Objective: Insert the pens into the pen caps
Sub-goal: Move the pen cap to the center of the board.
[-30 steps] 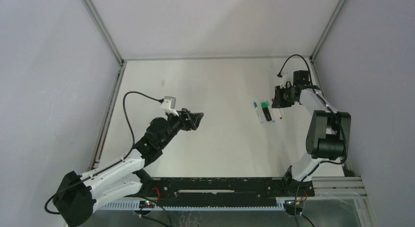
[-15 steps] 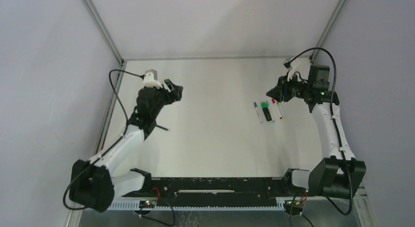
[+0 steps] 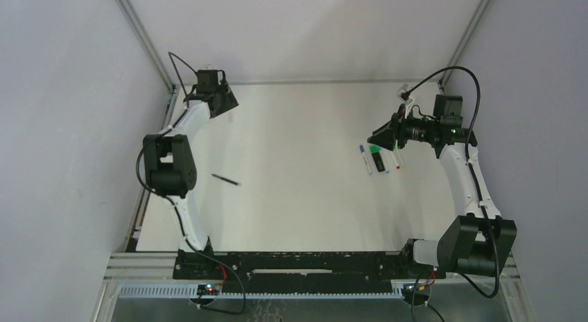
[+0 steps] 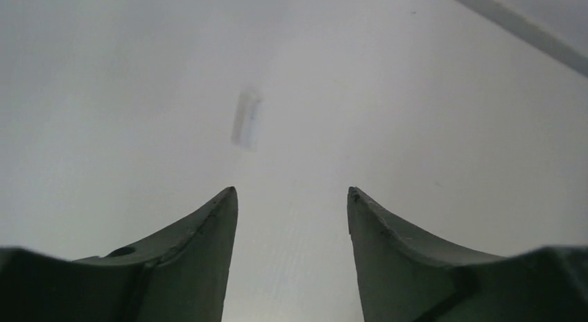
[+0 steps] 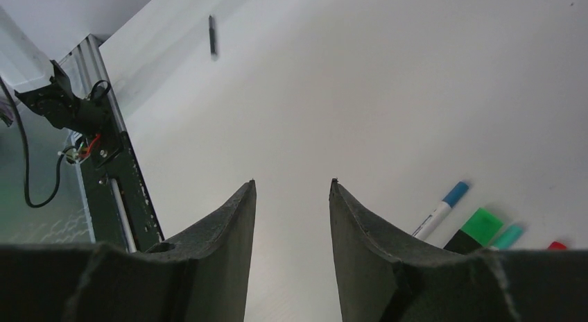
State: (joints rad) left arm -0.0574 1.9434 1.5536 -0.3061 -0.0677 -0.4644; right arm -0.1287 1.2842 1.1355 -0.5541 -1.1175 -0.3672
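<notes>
Left pincer (image 4: 291, 191) apart, empty, swung away to far-left corner; right pincer (image 5: 291, 182) apart, empty, lifted off row of slim white coloured-tipped pens (image 3: 378, 159). Thin black pen (image 3: 226, 179) now alone on white table (image 3: 305, 218), left of centre; you likely fetch the small pale piece at far left next

Left arm (image 3: 182, 125) stretched far forward along left side, elbow joint mid-reach, forearm angled inward at far end. Left hand (image 4: 291, 191) tilted downward, jaws well apart, nothing between. Right arm (image 3: 466, 180) rising from base along right side, wrist bent sharply leftward. Right hand (image 5: 291, 182) pointing left toward centre, raised, jaws parted with narrower gap, empty.
</notes>
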